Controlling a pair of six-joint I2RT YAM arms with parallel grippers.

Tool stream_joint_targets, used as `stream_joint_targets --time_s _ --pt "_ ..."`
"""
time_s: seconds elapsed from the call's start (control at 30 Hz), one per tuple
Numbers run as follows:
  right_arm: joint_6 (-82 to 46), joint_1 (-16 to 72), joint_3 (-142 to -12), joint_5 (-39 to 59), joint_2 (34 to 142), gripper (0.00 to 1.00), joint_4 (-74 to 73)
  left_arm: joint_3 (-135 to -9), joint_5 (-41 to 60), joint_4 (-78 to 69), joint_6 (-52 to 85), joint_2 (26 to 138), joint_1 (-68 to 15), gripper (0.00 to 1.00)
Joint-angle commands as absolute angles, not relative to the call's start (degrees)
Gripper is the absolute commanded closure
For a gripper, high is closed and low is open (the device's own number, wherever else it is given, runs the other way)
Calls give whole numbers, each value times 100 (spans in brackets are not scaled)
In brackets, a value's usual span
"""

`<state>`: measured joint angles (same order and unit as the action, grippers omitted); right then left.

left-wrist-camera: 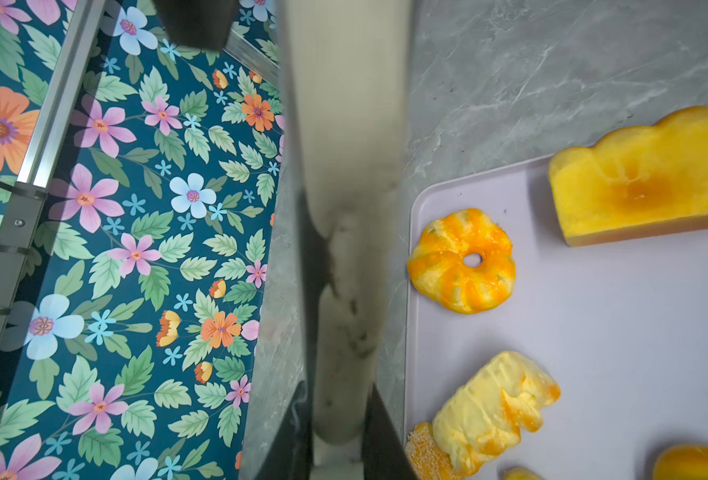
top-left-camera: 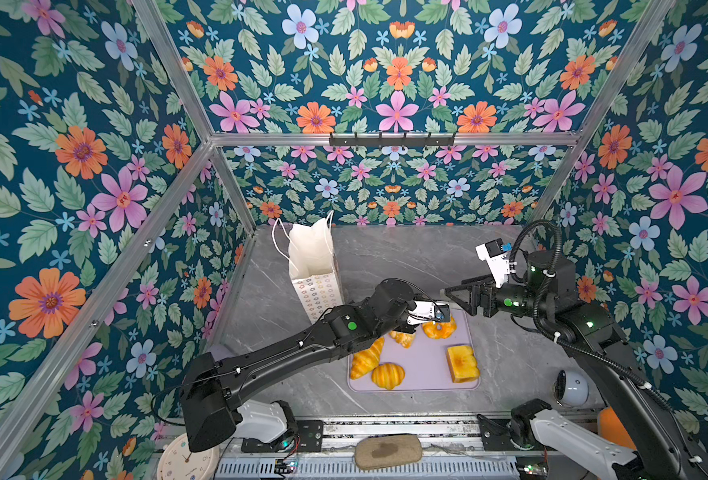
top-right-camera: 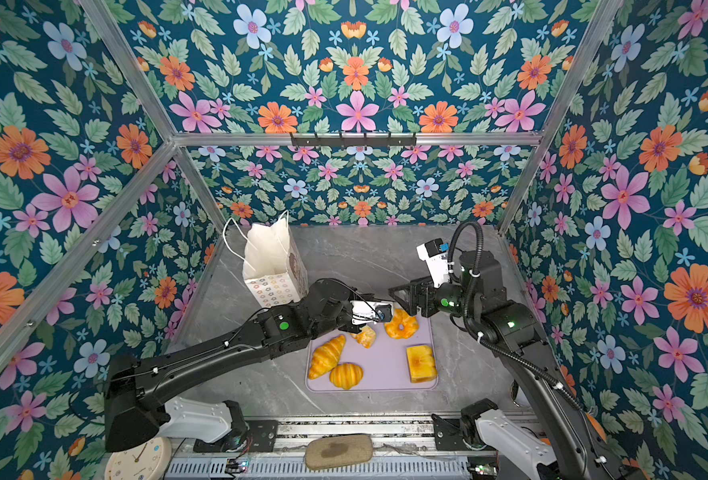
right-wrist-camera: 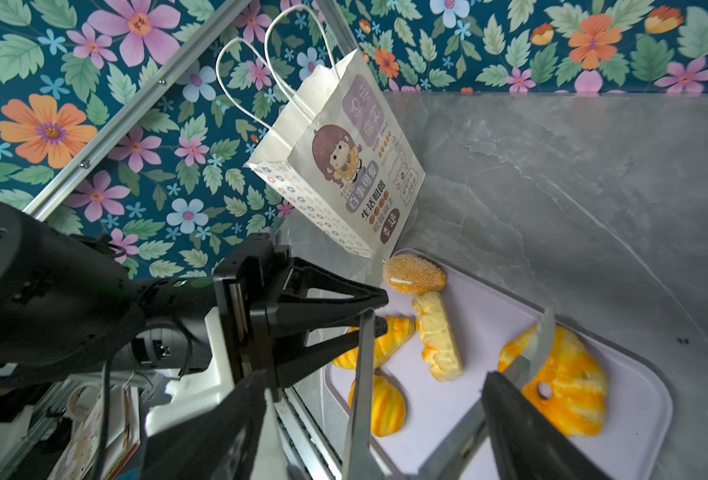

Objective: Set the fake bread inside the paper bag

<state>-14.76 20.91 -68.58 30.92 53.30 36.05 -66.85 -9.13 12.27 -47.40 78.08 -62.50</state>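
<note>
The paper bag (top-left-camera: 314, 270) (right-wrist-camera: 344, 166) stands upright and open at the back left, with flower rows on its narrow side. Fake bread lies on the lilac tray (top-left-camera: 423, 374): two croissants (top-left-camera: 366, 357) (top-left-camera: 387, 375), a toast block (top-left-camera: 462, 363), a ring bun (top-left-camera: 439, 328), a flaky twist (top-left-camera: 402, 338) and a speckled bun (right-wrist-camera: 414, 274). My left gripper (right-wrist-camera: 385, 312) hovers by the tray's far edge, its jaws nearly together and holding no bread. My right gripper (right-wrist-camera: 458, 320) (top-left-camera: 454, 295) hangs open above the ring bun (right-wrist-camera: 564, 386), empty and pointing towards the bag.
A grey-tan pad (top-left-camera: 387, 453) and a clock (top-left-camera: 186, 459) lie at the front rail. A white round device (top-left-camera: 572, 388) sits at the right front. Flowered walls and metal posts close in the grey table (top-left-camera: 406, 257).
</note>
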Motion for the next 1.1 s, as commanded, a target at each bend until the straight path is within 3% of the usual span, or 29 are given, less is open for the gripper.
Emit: stream_joint_targets --time_s 0.0,0.33,0.57,0.8,1.07 --pt "-1633 2100 -6803 2668 5092 16 3465 -6695 -1196 844 -4419 7789 -6242 100" --pt "-1916 2100 -5714 2166 4536 13 2387 -6823 -1441 734 -3942 7955 -6241 100" --pt "-1903 2100 -5227 2376 4497 12 1411 -6953 -1220 761 -3715 8060 -6244 100" --pt "-1623 2101 -5795 2687 4641 9 2283 -6821 -2045 984 -4314 8121 -6240 100" --pt "-1366 2090 -7059 3086 5614 8 4148 -6848 -2068 1157 -4867 7938 -6250 100"
